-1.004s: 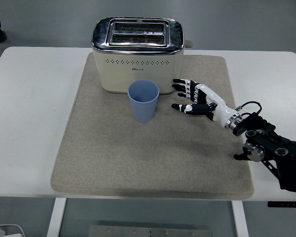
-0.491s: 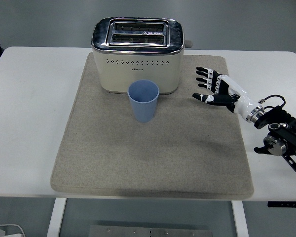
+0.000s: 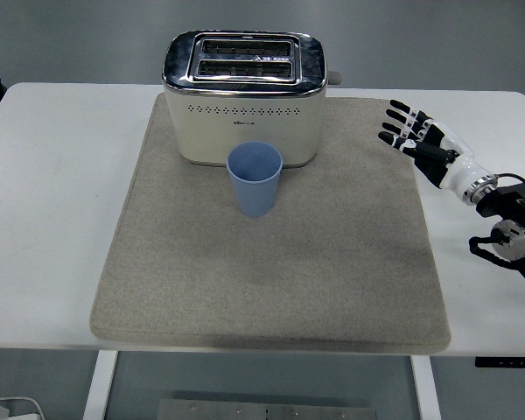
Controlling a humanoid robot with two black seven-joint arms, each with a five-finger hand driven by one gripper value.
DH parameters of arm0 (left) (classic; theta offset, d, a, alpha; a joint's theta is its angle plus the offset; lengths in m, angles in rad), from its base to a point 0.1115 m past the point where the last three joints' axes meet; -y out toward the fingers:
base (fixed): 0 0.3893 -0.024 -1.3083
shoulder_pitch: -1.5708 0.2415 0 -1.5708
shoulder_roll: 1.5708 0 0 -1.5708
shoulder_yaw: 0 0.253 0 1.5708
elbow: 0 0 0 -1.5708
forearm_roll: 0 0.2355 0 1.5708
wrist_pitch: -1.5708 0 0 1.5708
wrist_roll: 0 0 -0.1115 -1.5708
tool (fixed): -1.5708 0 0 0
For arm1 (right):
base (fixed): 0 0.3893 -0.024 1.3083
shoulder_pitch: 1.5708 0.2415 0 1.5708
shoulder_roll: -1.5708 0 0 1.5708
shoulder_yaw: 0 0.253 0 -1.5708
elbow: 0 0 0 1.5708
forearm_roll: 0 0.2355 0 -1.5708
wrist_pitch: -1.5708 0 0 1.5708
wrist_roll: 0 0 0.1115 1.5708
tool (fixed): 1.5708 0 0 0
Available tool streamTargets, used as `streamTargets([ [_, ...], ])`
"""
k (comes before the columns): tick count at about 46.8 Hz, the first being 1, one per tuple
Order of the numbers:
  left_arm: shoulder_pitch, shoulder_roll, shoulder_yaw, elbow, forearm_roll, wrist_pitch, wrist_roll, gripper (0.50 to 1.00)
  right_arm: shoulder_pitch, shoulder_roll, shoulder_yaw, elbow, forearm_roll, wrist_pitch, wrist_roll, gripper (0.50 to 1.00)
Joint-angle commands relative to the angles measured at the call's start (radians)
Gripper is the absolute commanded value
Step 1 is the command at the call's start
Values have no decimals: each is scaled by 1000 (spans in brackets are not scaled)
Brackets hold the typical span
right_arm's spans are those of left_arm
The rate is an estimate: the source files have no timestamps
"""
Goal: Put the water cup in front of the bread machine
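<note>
The cup (image 3: 255,179) stands upright just before the toaster (image 3: 243,97), hiding part of its front; the right robot hand (image 3: 414,138), well right of the toaster, is spread and empty.

Toaster (image 3: 243,96) blocks behind cup (image 3: 255,178); other sides open.

Only the right arm shows, entering from the right edge. Right hand (image 3: 417,138) is raised at the end of a white forearm segment, fingers (image 3: 399,108) spread and extended, pointing up and to the left, nothing between them. Thumb sits lowest, splayed apart from the other four. Behind the hand, the wrist joins a black jointed elbow section with a loose cable looped just beside it. Left arm is out of view.
</note>
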Motion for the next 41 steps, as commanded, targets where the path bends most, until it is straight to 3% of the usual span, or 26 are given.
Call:
streamTargets([
  [1,0,0,0,0,0,0,0,1000,24,-5,0,-2,55,-2,-25,921],
  [14,0,0,0,0,0,-1,0,1000,56,-7,0,-4,82,-28,-36,921],
  [41,0,0,0,0,0,-5,0,1000,58,1,-3,-2,72,-22,-45,921],
])
